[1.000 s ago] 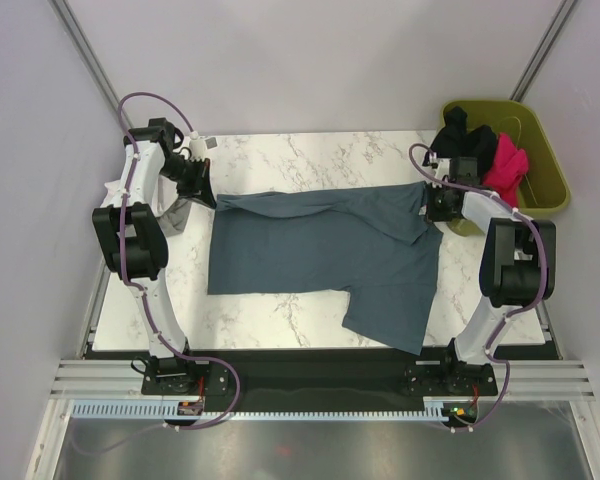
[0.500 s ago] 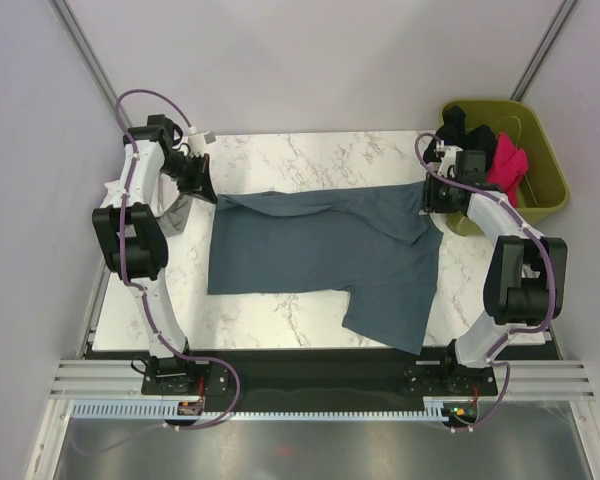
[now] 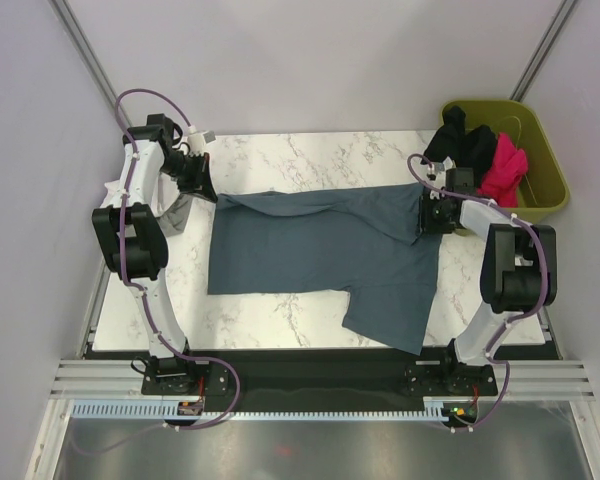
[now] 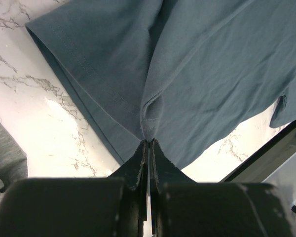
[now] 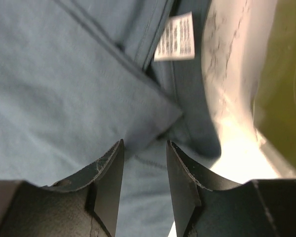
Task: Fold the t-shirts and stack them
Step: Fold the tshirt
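A slate blue-grey t-shirt [image 3: 320,245] lies spread over the marble table, its top edge folded over. My left gripper [image 3: 212,197] is shut on a pinched fold at the shirt's far left corner [image 4: 149,123], fingertips [image 4: 148,143] pressed together on the cloth. My right gripper [image 3: 427,213] hovers over the shirt's far right corner with its jaws open. In the right wrist view the cloth [image 5: 64,74] lies below the gap [image 5: 145,145], untouched. A white care label [image 5: 175,37] shows near the shirt's edge. A black t-shirt [image 3: 465,140] and a magenta-pink one [image 3: 505,170] lie in the bin.
The olive-green bin [image 3: 545,195] stands off the table's far right corner, close to my right arm, and its wall [image 5: 281,74] shows in the right wrist view. A grey cloth [image 3: 175,215] hangs at the table's left edge, seen also in the left wrist view [image 4: 2,158].
My right gripper has opened and let go of the shirt's right corner, shifting slightly around it. The left gripper keeps its grip and has barely moved.
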